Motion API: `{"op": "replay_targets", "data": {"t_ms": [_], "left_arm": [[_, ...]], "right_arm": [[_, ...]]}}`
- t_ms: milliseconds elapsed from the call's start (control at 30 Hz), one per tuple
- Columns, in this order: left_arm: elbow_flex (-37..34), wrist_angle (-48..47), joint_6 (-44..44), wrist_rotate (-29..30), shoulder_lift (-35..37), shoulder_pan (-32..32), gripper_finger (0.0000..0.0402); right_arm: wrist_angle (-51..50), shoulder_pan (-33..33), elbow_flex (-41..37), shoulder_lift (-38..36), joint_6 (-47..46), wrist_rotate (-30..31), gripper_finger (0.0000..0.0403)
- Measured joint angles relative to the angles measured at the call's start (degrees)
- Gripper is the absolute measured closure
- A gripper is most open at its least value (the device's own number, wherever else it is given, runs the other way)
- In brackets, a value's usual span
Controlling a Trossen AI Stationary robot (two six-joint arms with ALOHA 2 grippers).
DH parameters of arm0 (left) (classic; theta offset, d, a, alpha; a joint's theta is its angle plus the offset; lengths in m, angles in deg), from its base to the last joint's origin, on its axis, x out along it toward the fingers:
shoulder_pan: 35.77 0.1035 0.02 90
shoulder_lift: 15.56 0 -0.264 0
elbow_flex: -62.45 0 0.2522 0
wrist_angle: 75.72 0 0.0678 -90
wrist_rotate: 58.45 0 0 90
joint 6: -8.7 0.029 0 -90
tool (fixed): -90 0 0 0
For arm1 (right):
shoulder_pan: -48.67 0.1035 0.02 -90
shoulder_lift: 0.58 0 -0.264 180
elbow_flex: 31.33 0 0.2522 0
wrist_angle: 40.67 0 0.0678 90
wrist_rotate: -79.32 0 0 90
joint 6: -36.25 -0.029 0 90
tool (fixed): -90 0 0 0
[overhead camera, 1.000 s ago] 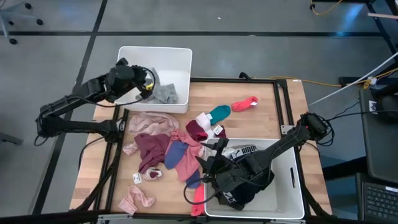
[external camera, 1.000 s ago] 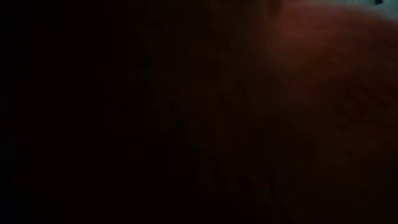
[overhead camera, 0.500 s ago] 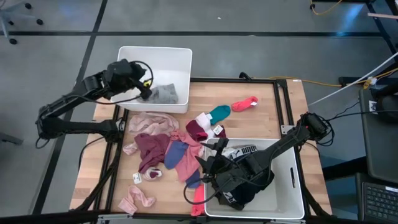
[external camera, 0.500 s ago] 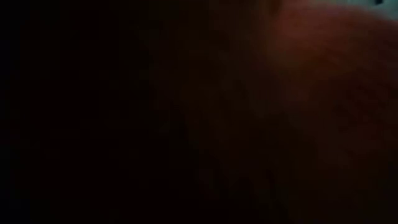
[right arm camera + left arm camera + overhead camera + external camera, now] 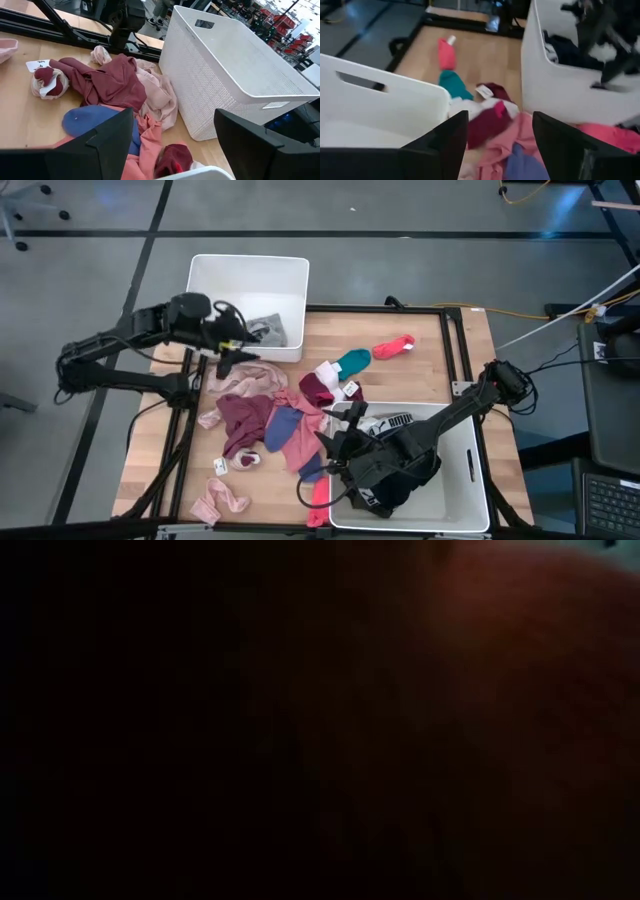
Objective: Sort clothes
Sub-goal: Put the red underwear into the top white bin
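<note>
I see two white bins. Far bin (image 5: pixel 250 280) at the table's back-left corner holds one grey garment (image 5: pixel 268 330) against its near wall, rest of the floor bare. Near bin (image 5: pixel 460 480) at the front right holds dark clothing and a white piece lettered PUMA (image 5: pixel 392 422); the right arm covers most of its contents, so I can't count items.

Left gripper (image 5: pixel 226 360) hangs just outside the far bin's near-left corner, over the edge of the clothes pile (image 5: pixel 265 415), jaws wide apart, nothing between them. Right gripper (image 5: pixel 335 445) sits at the near bin's left rim, beside the pile, fingers spread and empty in its wrist view.

Pile lies mid-table: pale pink on the far side, maroon and blue under it, pink toward the front. A teal sock (image 5: pixel 352 361) and red sock (image 5: pixel 394 346) lie end to end, the teal one touching the pile's back-right edge, long axis running left-right, slightly tilted toward the back right. One pink piece (image 5: pixel 220 501) sits alone at the front-left edge.

Low view is black, lens blocked, nothing usable.
</note>
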Motion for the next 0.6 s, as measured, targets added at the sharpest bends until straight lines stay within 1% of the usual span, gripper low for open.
{"op": "replay_targets", "data": {"t_ms": [133,267,333,467,600], "left_arm": [[-4.2,2.6,-2.8,2.5,0.0,-5.7,0.0192],[-9.3,5.0,-6.2,5.5,0.0,-10.8,0.0192],[-11.7,5.5,-8.0,7.0,0.0,-13.1,0.0192],[-16.7,8.1,-12.5,10.3,0.0,-17.5,0.0192],[-21.2,12.2,-16.7,11.9,0.0,-21.3,0.0192]], "right_arm": [[-0.5,0.2,0.0,-3.7,0.0,-0.2,0.0123],[-4.5,0.2,0.1,-7.9,-2.9,-6.8,0.0123],[-7.2,0.1,0.1,-10.4,-4.4,-8.5,0.0123],[-14.9,0.2,0.1,-15.4,-9.9,-8.2,0.0123],[-24.4,0.2,0.1,-19.6,-17.8,-6.7,0.0123]]}}
